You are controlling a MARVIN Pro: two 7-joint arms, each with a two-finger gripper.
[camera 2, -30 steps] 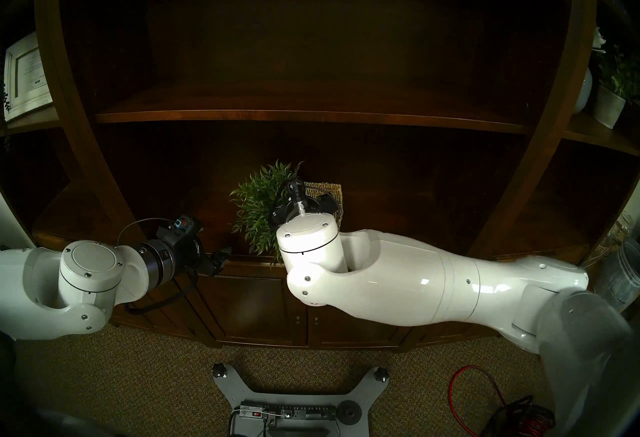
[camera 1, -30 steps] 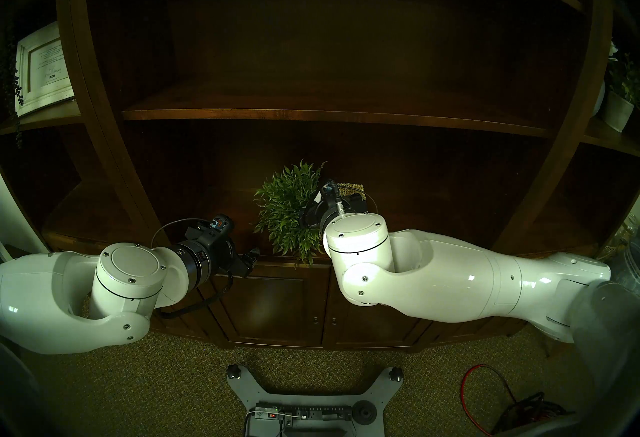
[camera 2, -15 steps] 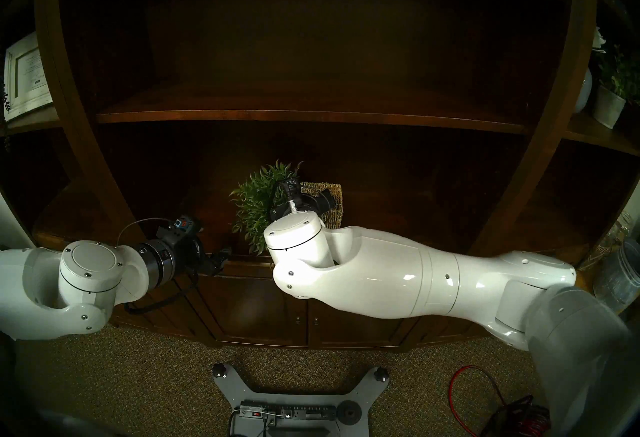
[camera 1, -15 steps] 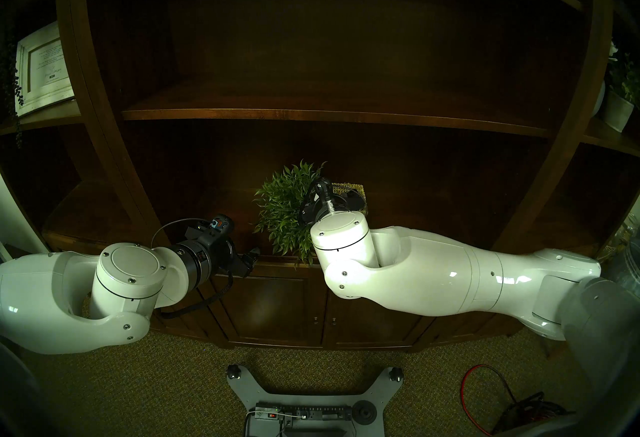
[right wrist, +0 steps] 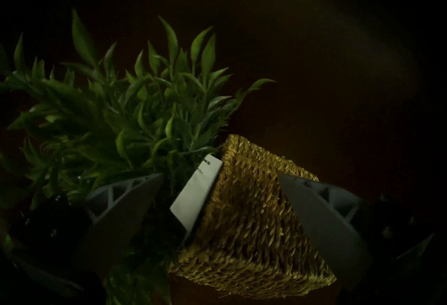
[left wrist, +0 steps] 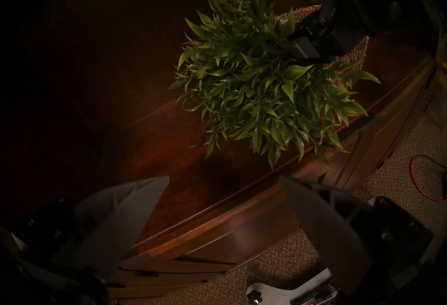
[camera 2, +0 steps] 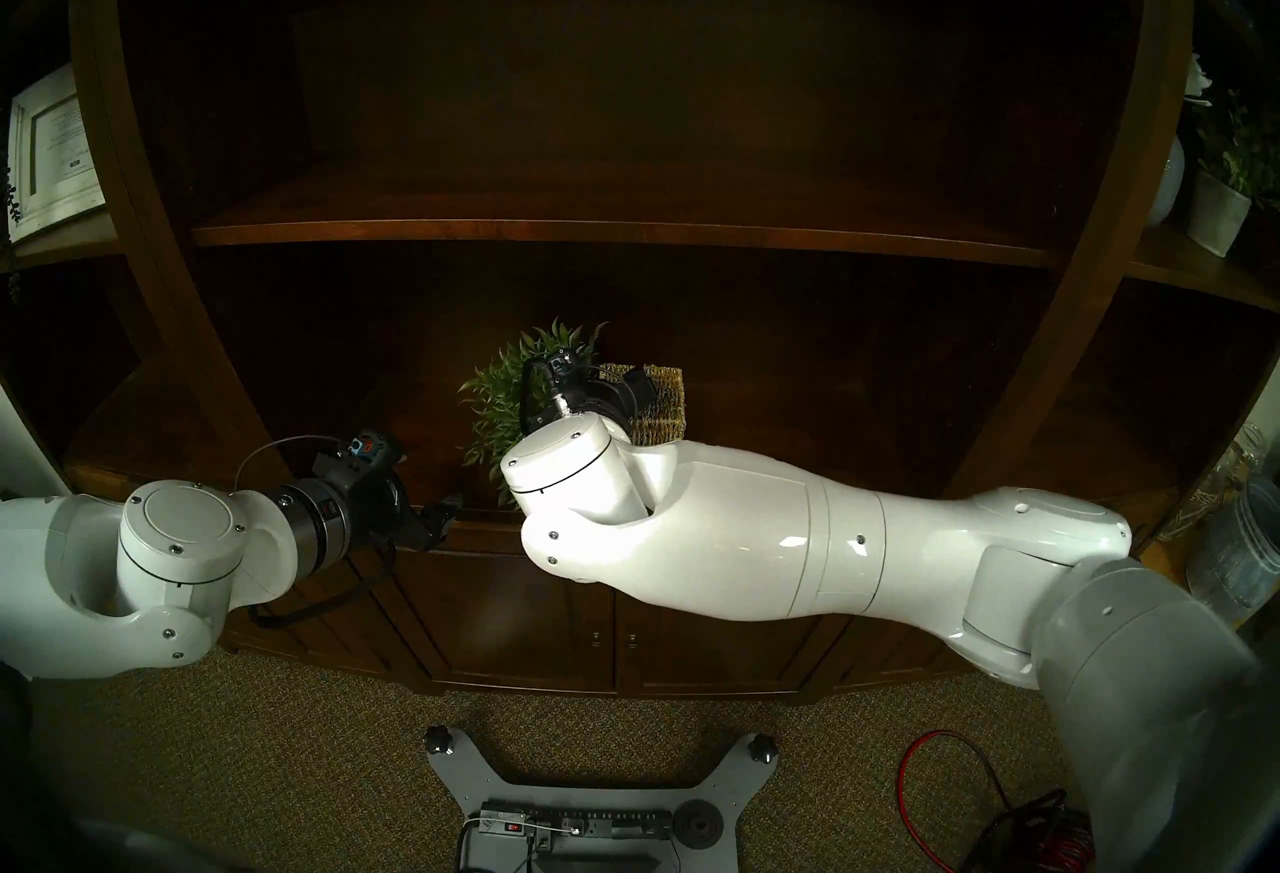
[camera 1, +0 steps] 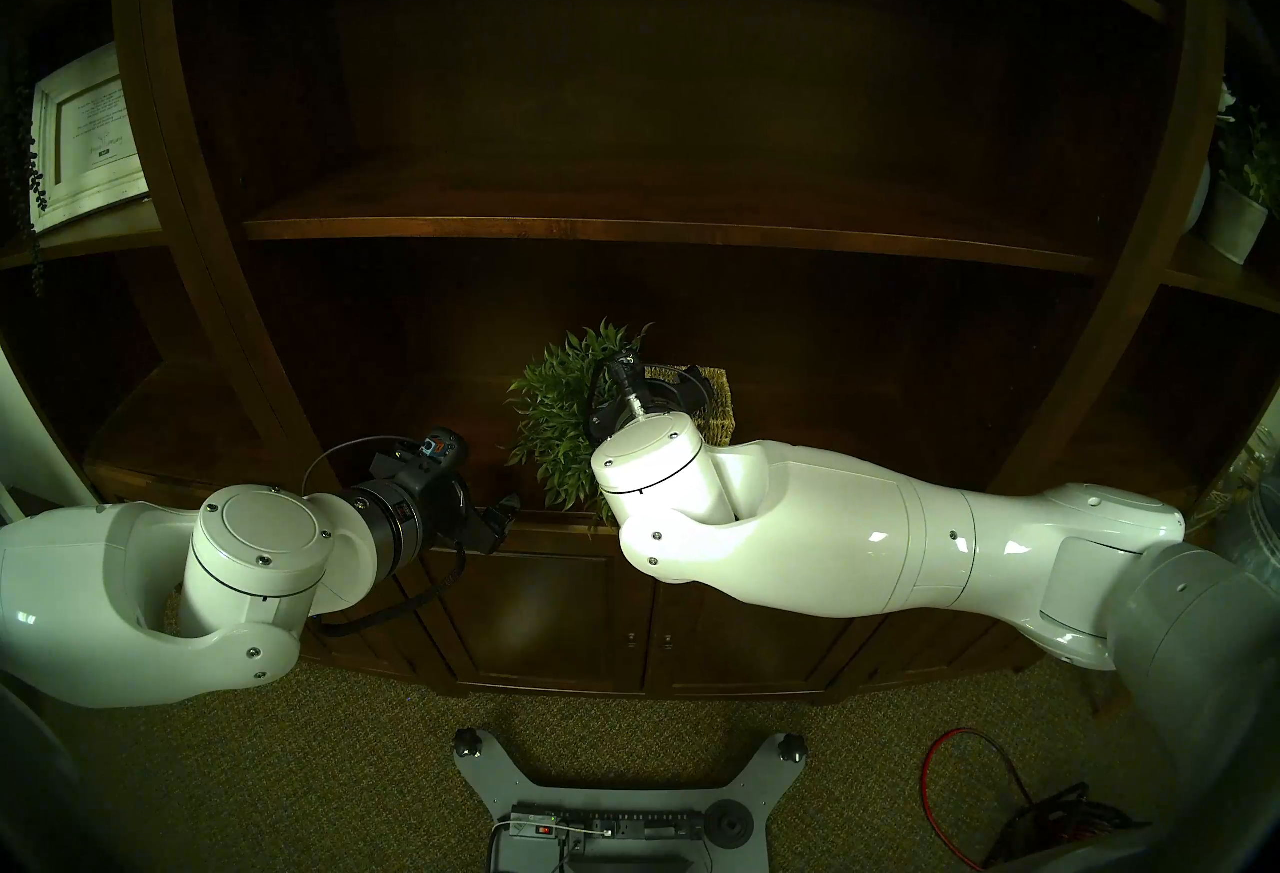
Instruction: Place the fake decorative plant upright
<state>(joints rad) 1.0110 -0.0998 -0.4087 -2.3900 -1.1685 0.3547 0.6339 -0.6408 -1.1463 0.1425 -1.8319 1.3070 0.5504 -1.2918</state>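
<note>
The fake decorative plant lies on its side on the lower shelf of the dark wood bookcase. Its green leaves (camera 1: 564,414) point left and its tan woven basket (camera 1: 720,411) points right. In the right wrist view the basket (right wrist: 254,219), the white tag (right wrist: 196,195) and the leaves (right wrist: 121,115) fill the lower left. My right gripper (right wrist: 220,176) is open around the basket's mouth end, one finger in the leaves, the other over the basket's side. My left gripper (camera 1: 509,504) is open and empty at the shelf's front edge, left of the leaves (left wrist: 254,84).
The middle shelf board (camera 1: 623,227) runs above the plant. A framed picture (camera 1: 90,137) stands at the far left, and a sparse plant in a whitish pot (camera 1: 1236,220) at the far right. Cabinet doors (camera 1: 547,615), my base (camera 1: 609,795) and a red cable (camera 1: 970,774) are below.
My right arm has swung left and its wrist has turned, bringing the gripper further toward the leaves. The plant and my left arm have not moved.
</note>
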